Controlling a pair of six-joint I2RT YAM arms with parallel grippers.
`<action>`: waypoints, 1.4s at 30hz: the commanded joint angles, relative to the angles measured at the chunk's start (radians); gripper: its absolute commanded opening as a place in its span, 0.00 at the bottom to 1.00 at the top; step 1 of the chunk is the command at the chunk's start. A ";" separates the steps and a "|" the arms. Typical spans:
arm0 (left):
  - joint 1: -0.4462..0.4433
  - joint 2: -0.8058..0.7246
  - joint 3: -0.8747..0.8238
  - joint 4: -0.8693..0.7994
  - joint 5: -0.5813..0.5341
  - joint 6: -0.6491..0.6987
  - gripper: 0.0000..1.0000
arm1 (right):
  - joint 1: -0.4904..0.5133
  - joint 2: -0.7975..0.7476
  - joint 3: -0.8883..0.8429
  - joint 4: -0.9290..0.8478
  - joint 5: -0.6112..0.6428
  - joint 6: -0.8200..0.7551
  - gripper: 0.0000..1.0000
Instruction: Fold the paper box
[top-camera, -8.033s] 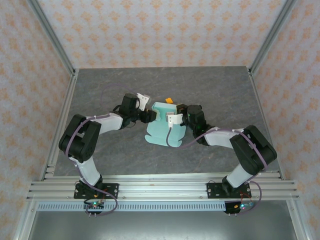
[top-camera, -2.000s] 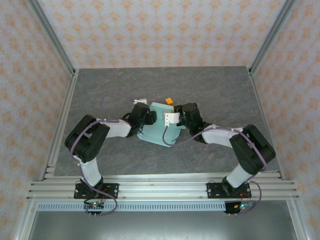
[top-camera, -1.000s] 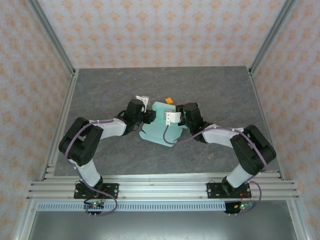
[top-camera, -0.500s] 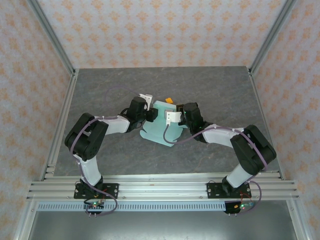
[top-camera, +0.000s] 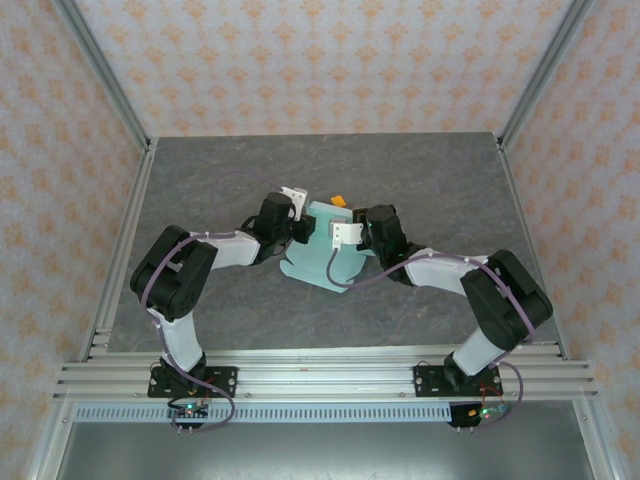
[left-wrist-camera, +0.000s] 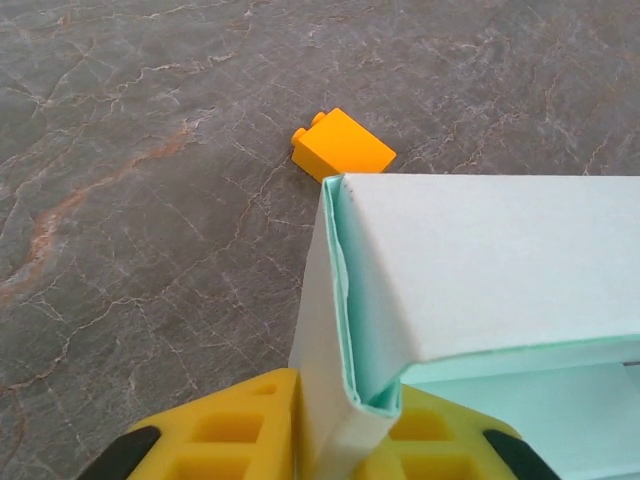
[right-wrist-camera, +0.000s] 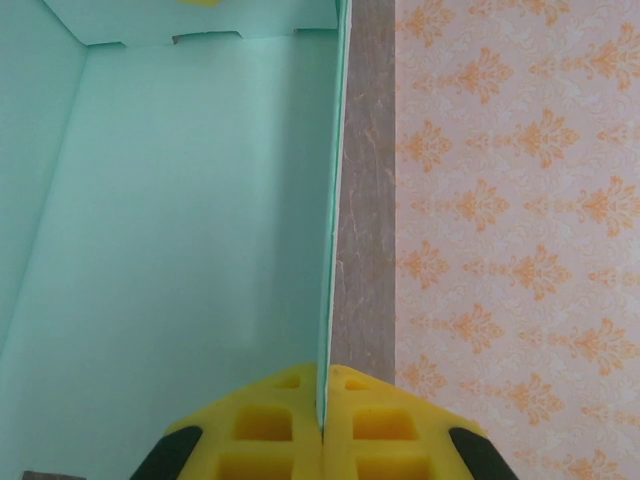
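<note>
Centre of the counter (top-camera: 200, 180), and there's the paper box (top-camera: 322, 258), mint-green, half raised, caught between both arms. The left claw (top-camera: 299, 229) is on the box's left side. From its wrist camera the yellow pads (left-wrist-camera: 235, 432) are closed on a doubled fold of card at the corner, one pad each side, with a wall panel running off to the right. The right claw (top-camera: 345, 236) is at the opposite side. Its wrist view shows it clamped tight on a single upright wall, the card's thin edge running straight up from between the pads. Looking into the box from there: plain mint panels meeting at creases, with small notches along the far one. Outside it, the little orange block (left-wrist-camera: 343, 150) sits on the grey stone just beside the far corner, not in the box.
</note>
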 joint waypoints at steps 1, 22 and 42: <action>0.007 -0.032 -0.002 0.040 -0.041 0.013 0.14 | -0.006 -0.022 0.011 -0.074 0.003 0.009 0.00; -0.033 -0.139 -0.044 -0.085 -0.255 0.031 0.08 | 0.014 -0.086 0.065 -0.159 -0.079 0.182 0.48; -0.033 -0.252 -0.102 -0.203 -0.438 -0.098 0.07 | 0.063 -0.231 0.486 -0.849 -0.093 1.508 0.71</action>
